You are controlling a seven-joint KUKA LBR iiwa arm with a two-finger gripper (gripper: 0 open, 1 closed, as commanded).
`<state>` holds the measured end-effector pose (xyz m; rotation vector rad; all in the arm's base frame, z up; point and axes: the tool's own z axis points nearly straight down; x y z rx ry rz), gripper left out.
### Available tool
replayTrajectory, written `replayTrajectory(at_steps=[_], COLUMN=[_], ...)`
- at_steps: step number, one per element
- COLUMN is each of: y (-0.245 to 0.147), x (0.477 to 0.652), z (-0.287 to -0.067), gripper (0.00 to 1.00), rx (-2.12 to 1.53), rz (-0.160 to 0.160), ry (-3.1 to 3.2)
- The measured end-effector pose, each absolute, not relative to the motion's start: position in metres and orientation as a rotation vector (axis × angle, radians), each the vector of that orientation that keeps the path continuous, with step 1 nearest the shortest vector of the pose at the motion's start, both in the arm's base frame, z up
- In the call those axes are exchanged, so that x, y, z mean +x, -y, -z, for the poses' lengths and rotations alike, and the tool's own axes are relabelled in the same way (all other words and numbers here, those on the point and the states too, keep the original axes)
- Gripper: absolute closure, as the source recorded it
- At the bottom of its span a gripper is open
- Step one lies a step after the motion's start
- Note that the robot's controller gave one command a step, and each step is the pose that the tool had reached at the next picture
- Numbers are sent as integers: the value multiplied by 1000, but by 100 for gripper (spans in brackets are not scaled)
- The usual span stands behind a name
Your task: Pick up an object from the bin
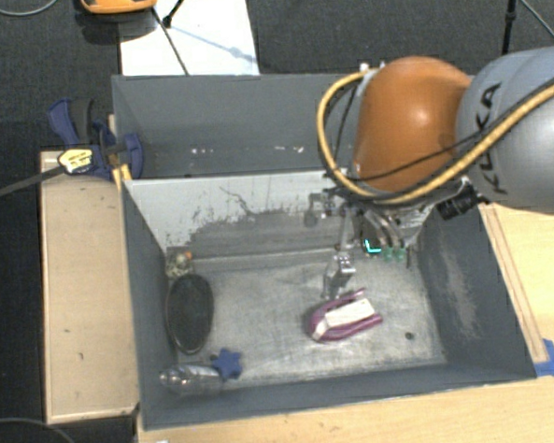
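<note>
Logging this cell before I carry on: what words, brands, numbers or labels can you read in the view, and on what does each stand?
"KUKA": dark letters running sideways on the grey arm, partly crossed by a yellow cable.
Purple-and-white thing just below the gripper: no text that can be read.
Black oval thing at the bin's left: no text to be seen.
Clear-and-blue thing in the near left corner: too small to tell.
</note>
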<state>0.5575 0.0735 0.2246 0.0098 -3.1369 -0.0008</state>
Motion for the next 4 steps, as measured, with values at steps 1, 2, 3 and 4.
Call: replayTrajectory(at_steps=[1,2,3,4], y=[7,-1,-1,5], x=[518,518,520,514], z=[-150,-76,-80,-237], gripper=[0,0,100,100], rx=[175,316,310,333], rz=[-4,2,1,-2], ry=[3130,3121,3128,3134])
